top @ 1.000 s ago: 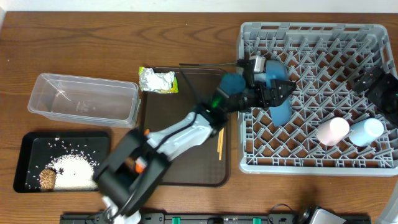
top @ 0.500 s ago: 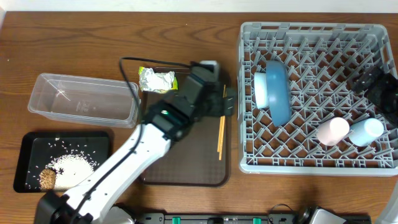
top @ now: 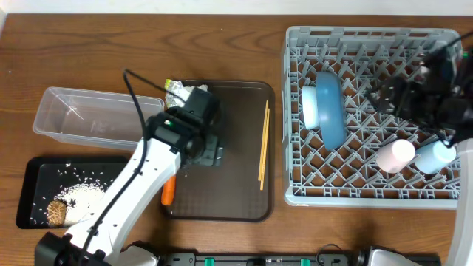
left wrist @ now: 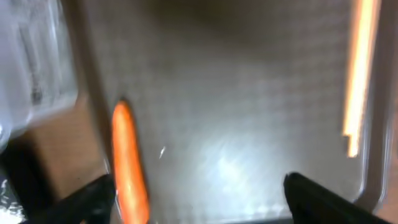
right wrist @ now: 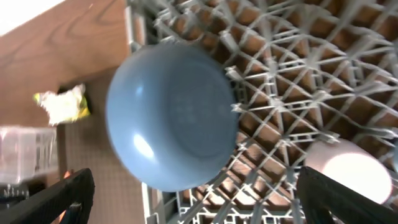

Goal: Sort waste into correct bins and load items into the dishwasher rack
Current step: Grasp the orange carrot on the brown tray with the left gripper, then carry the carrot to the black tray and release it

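The blue plate [top: 330, 109] stands on edge in the grey dishwasher rack [top: 443, 44]; it also shows in the right wrist view [right wrist: 171, 115]. The pink cup [top: 395, 155] and light blue cup [top: 434, 155] lie in the rack. My left gripper [top: 209, 151] is open and empty over the brown tray, its left finger beside the orange carrot [left wrist: 127, 162]. The chopsticks [top: 262, 144] lie on the tray's right side. The wrapper [top: 175, 90] is partly hidden by my left arm. My right gripper [top: 388, 96] is open and empty above the rack. I cannot make out the white bowl.
The clear tub [top: 96, 118] stands at the left. In front of it, the black tray [top: 37, 174] holds rice [top: 85, 203] and a brown lump [top: 56, 213]. The dark brown serving tray [top: 236, 185] lies between the bins and the rack.
My left gripper let go of the blue plate in the rack and drew back left over the brown tray. My right arm moved in from the right over the rack.
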`<state>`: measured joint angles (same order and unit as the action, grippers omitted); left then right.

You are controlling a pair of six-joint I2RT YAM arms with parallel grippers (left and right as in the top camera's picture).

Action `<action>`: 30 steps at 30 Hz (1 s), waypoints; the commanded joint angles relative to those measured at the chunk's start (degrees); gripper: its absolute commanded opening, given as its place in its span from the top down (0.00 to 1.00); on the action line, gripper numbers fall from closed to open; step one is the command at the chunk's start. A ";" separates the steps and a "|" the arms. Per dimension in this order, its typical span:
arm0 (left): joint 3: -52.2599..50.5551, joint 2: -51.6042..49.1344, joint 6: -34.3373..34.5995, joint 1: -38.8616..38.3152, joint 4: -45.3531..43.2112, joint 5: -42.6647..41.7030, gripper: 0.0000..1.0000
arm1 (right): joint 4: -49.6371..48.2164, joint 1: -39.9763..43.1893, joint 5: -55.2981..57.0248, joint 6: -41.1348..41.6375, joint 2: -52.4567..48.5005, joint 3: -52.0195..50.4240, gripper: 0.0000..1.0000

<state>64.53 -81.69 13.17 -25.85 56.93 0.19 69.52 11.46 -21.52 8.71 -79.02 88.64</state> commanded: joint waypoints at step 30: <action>-23.10 -5.73 5.97 6.49 -14.45 1.01 0.55 | -0.79 -4.79 -0.07 -1.49 0.26 0.15 0.03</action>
<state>41.85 -85.21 19.31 -19.49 42.81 4.05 69.06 7.25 -21.85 8.23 -79.02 88.64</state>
